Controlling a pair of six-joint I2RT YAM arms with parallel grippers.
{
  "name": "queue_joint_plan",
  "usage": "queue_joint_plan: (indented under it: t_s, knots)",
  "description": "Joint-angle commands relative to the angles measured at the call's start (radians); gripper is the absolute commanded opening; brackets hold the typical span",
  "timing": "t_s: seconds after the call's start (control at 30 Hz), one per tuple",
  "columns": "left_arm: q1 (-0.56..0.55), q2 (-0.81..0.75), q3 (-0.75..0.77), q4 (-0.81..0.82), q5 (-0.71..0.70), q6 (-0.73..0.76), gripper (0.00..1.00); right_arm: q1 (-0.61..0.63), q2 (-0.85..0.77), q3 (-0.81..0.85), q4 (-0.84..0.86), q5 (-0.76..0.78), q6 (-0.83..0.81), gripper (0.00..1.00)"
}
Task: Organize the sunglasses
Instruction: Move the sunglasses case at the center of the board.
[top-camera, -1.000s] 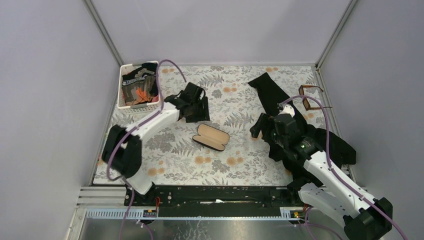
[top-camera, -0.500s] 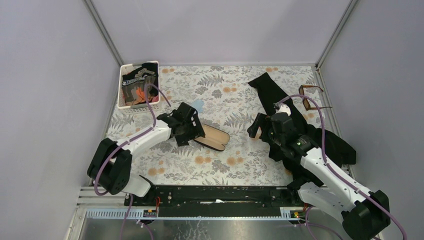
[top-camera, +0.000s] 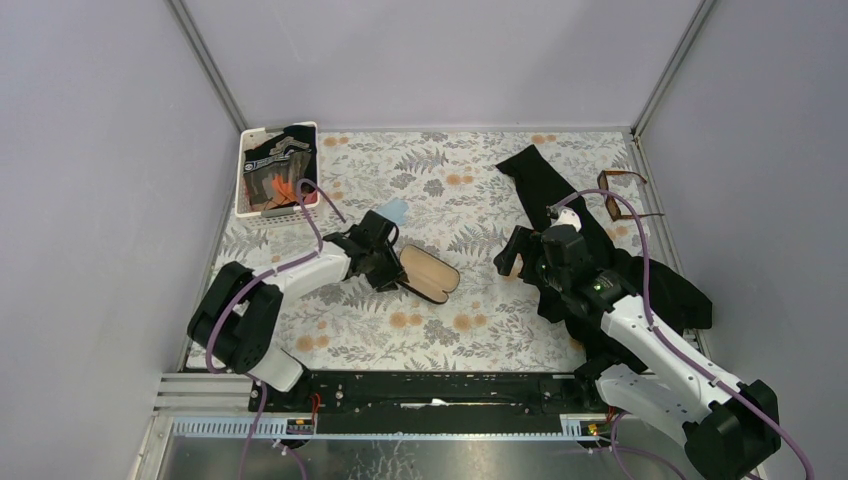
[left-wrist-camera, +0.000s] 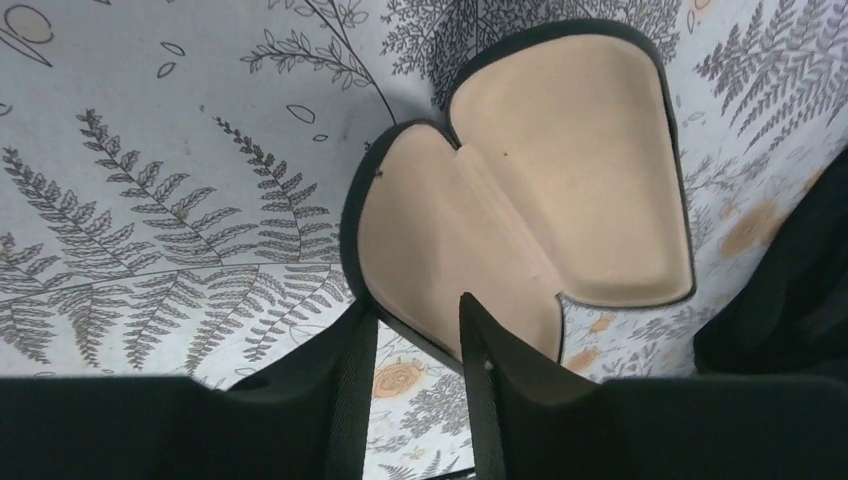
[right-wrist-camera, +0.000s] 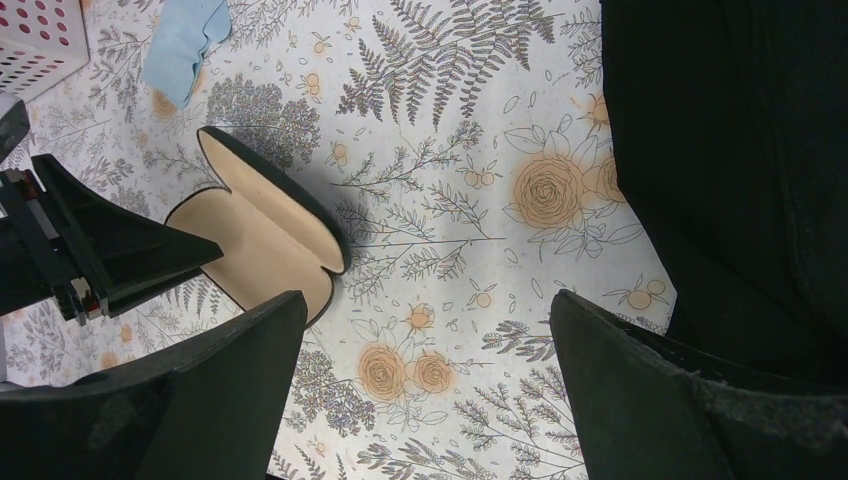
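The left gripper (top-camera: 392, 268) has swung down from beside the white plastic basket (top-camera: 252, 205) at the far left corner, uncovering a small light-blue cloth (top-camera: 395, 211), and now sits at the left end of the black oblong glasses case with tan lining (top-camera: 428, 273) near the middle of the desk. The case lies open on the floral tablecloth (top-camera: 450, 170). In the left wrist view the two fingers are narrowly apart and straddle the case's near rim – one outside, one over the lining – without visibly pinching it.

The right gripper (top-camera: 513, 252) has barely shifted. It hovers right of the case, its fingers spread wide, above bare tablecloth just beside a crumpled black garment (top-camera: 545, 185) that runs along the right side of the desk.

The sunglasses with the thin amber-brown frame (top-camera: 622, 195) lie at the right edge, towards the far right corner – just past the garment and well apart from both grippers and the case.
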Motion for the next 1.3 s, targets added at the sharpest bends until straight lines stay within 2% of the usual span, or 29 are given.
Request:
queue_joint_plan:
  t_s: [0.0, 0.17, 0.23, 0.53, 0.73, 0.8, 0.83, 0.9, 0.93, 1.0, 1.17, 1.27]
  knots:
    - [0.0, 0.02, 0.017, 0.043, -0.013, 0.006, 0.34, -0.005, -0.002, 0.013, 0.024, -0.016, -0.013, 1.0]
    - [0.066, -0.002, 0.035, -0.003, -0.014, 0.081, 0.07, -0.005, -0.014, 0.005, 0.021, -0.013, -0.014, 1.0]
    - [0.111, -0.013, 0.046, -0.037, -0.017, 0.124, 0.01, -0.005, -0.014, 0.003, 0.021, -0.013, -0.015, 1.0]
    - [0.353, -0.091, 0.065, -0.226, -0.128, 0.318, 0.0, -0.005, -0.009, -0.006, 0.03, -0.021, -0.015, 1.0]
    - [0.402, -0.058, 0.092, -0.349, -0.265, 0.346, 0.01, -0.005, 0.002, -0.016, 0.047, -0.034, -0.014, 1.0]
    - [0.411, -0.053, 0.078, -0.348, -0.272, 0.337, 0.11, -0.006, 0.006, -0.016, 0.049, -0.039, -0.014, 1.0]
    - [0.416, -0.052, 0.073, -0.346, -0.272, 0.334, 0.21, -0.006, 0.007, -0.015, 0.05, -0.039, -0.015, 1.0]
    - [0.425, -0.057, 0.07, -0.338, -0.262, 0.335, 0.32, -0.005, 0.004, -0.014, 0.048, -0.04, -0.017, 1.0]
    - [0.427, -0.065, 0.077, -0.337, -0.26, 0.338, 0.42, -0.006, 0.003, -0.013, 0.047, -0.04, -0.018, 1.0]
    - [0.428, -0.086, 0.11, -0.348, -0.27, 0.344, 0.55, -0.006, -0.003, -0.012, 0.039, -0.036, -0.022, 1.0]
    - [0.407, -0.189, 0.253, -0.368, -0.327, 0.351, 0.67, -0.005, -0.022, -0.013, 0.025, -0.024, -0.023, 1.0]
    - [0.298, -0.213, 0.337, -0.313, -0.397, 0.384, 0.74, -0.005, -0.022, -0.015, 0.031, -0.023, -0.019, 1.0]
